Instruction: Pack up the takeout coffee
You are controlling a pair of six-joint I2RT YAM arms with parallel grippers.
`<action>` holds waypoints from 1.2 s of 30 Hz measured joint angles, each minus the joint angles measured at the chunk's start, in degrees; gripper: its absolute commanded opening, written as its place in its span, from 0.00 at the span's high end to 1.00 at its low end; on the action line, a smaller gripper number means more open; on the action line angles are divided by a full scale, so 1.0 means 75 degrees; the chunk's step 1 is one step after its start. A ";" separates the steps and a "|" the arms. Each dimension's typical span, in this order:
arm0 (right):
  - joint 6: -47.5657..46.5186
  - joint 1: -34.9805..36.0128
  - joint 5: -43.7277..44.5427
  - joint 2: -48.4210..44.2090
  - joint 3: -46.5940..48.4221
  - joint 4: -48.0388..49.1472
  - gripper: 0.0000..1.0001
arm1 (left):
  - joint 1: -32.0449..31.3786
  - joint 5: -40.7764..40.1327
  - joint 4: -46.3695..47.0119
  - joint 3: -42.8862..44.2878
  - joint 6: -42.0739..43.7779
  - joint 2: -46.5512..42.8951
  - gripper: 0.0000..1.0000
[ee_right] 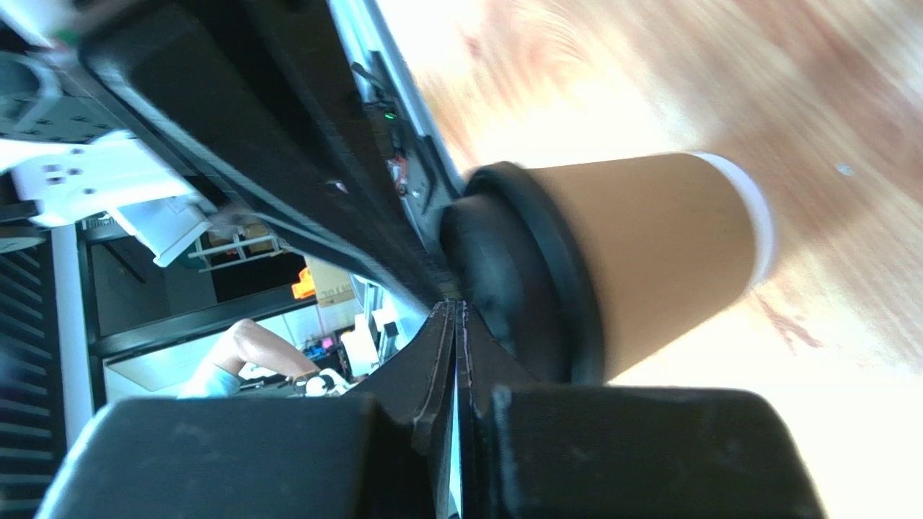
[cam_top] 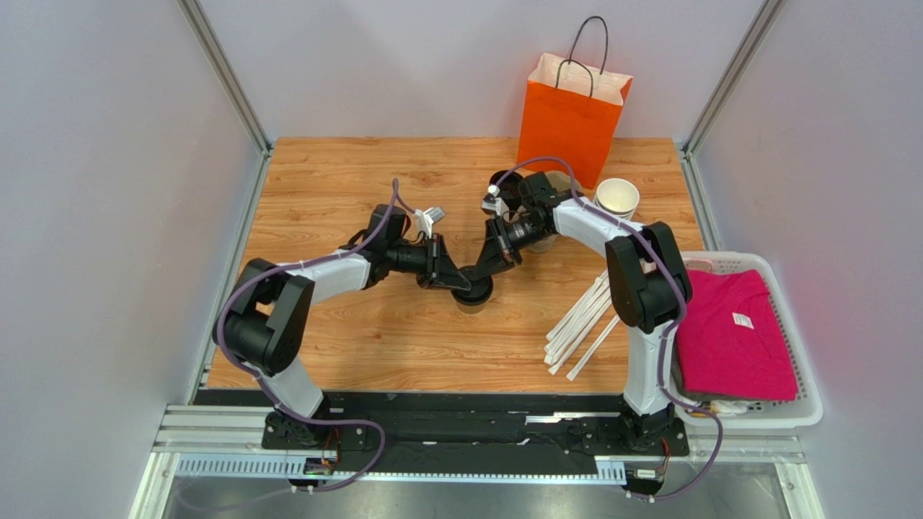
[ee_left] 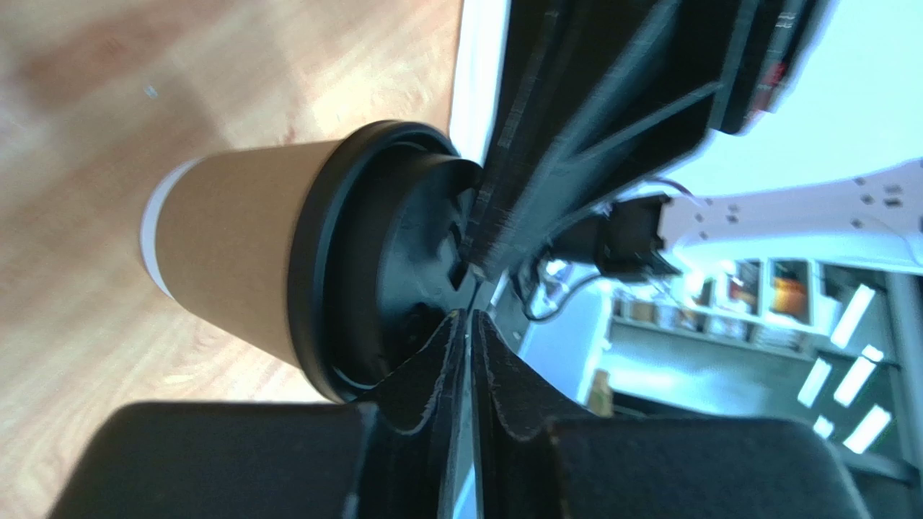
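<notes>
The takeout coffee cup (cam_top: 473,300) stands upright on the wooden table near the middle, tan-brown with its black lid (ee_left: 379,260) on. My left gripper (cam_top: 459,280) comes from the left and my right gripper (cam_top: 486,268) from the right. Both meet just over the lid. In the left wrist view my left gripper (ee_left: 468,321) is shut with nothing between its fingers, its tips at the lid top beside the right gripper's fingers (ee_left: 563,141). In the right wrist view my right gripper (ee_right: 455,310) is also shut and empty, its tips against the lid (ee_right: 509,270) of the cup (ee_right: 650,249).
An orange paper bag (cam_top: 571,106) with black handles stands open at the back. A stack of lidless cups (cam_top: 616,198) stands right of it. White wrapped straws (cam_top: 583,321) lie right of the cup. A white basket (cam_top: 796,406) holds a pink cloth (cam_top: 737,333).
</notes>
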 measured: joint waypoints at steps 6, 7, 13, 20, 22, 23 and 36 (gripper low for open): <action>-0.0137 -0.0050 -0.0274 0.0373 -0.0076 -0.0201 0.98 | 0.0178 0.0370 0.0219 -0.0017 -0.0076 0.0356 0.88; -0.0137 -0.0067 -0.0329 0.0399 -0.0076 -0.0204 0.98 | 0.0192 0.0420 0.0236 -0.0015 -0.0070 0.0382 0.89; -0.0178 -0.0114 -0.0621 0.0510 -0.0111 -0.0233 0.99 | 0.0236 0.0536 0.0245 0.0009 -0.0064 0.0458 0.89; -0.0227 -0.0122 -0.0909 0.0592 -0.0143 -0.0289 0.94 | 0.0294 0.0653 0.0216 0.0047 -0.0044 0.0507 0.83; -0.0280 -0.0099 -0.0866 0.0592 -0.0058 -0.0367 0.88 | 0.0291 0.0662 0.0172 0.0085 -0.0041 0.0490 0.76; -0.0335 -0.0073 -0.0787 0.0592 0.0026 -0.0437 0.86 | 0.0280 0.0650 0.0131 0.0122 -0.0023 0.0463 0.73; -0.0886 0.0093 0.0035 -0.1131 0.0819 -0.0921 0.23 | 0.0175 0.0125 -0.0860 0.0699 0.0341 -0.1664 0.29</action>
